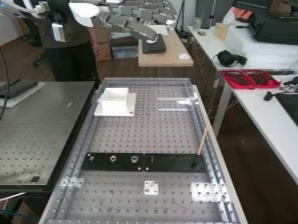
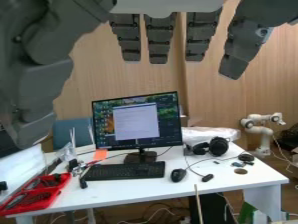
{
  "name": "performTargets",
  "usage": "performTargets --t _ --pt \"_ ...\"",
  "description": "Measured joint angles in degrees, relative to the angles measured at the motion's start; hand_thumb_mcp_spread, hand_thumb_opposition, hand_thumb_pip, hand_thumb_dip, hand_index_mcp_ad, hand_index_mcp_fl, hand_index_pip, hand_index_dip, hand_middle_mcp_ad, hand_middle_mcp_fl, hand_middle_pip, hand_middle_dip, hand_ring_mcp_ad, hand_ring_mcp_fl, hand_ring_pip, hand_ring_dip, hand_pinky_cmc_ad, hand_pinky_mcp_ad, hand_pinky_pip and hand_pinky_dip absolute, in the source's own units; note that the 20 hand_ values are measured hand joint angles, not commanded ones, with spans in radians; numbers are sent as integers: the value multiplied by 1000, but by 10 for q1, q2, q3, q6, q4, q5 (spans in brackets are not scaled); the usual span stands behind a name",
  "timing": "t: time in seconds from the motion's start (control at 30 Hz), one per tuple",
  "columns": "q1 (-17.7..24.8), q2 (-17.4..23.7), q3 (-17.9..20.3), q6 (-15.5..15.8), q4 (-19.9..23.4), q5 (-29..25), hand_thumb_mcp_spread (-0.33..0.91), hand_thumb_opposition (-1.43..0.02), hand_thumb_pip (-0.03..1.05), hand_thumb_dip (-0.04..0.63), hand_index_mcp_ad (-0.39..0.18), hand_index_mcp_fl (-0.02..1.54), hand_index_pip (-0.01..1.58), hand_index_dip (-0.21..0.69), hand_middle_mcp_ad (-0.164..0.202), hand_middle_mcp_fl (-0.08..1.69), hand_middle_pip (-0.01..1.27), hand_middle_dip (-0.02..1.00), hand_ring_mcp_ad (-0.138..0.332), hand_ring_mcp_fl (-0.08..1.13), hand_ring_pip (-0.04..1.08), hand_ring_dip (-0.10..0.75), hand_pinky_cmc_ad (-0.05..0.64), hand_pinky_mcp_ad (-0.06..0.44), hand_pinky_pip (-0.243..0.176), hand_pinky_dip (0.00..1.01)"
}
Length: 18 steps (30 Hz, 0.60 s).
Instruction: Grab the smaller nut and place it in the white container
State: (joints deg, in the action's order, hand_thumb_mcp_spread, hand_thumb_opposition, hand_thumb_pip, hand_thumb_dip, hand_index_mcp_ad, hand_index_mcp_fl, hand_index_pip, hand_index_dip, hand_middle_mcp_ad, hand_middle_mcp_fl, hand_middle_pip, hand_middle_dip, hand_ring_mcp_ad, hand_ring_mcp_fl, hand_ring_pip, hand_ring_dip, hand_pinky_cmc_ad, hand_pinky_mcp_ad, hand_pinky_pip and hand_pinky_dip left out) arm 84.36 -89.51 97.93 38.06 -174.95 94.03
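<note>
In the high view the hand (image 1: 136, 24) is at the top, high above and beyond the bench's far end, its fingers open and holding nothing. The wrist view has the hand (image 2: 159, 41) with its fingers straight and spread. Toward the left of a black plate (image 1: 174, 162) in the high view are small round pieces that look like nuts: a small one (image 1: 91, 158), a middle one (image 1: 113, 159) and a larger one (image 1: 135, 159). The white container (image 1: 114, 101) stands near the far left corner of the perforated bench, well apart from the hand.
A thin wooden stick (image 1: 203, 140) rises from the black plate's right part. Metal rails (image 1: 211, 150) edge the bench. Clear strips (image 1: 173, 109) lie near the far right. A side table (image 1: 259, 107) holds red trays (image 1: 249, 78); the wrist view has a monitor (image 2: 136, 120).
</note>
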Motion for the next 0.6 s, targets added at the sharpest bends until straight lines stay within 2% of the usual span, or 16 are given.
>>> performTargets --t 0.33,0.6 --pt "-7 6 35 13 21 -8 211 -730 559 65 -24 24 65 363 58 -12 126 236 171 0 80 113 450 330 -91 227" --pt "-5 17 85 10 57 -49 211 -730 632 87 -37 24 77 332 61 -12 124 239 171 0 80 115 450 330 -91 232"
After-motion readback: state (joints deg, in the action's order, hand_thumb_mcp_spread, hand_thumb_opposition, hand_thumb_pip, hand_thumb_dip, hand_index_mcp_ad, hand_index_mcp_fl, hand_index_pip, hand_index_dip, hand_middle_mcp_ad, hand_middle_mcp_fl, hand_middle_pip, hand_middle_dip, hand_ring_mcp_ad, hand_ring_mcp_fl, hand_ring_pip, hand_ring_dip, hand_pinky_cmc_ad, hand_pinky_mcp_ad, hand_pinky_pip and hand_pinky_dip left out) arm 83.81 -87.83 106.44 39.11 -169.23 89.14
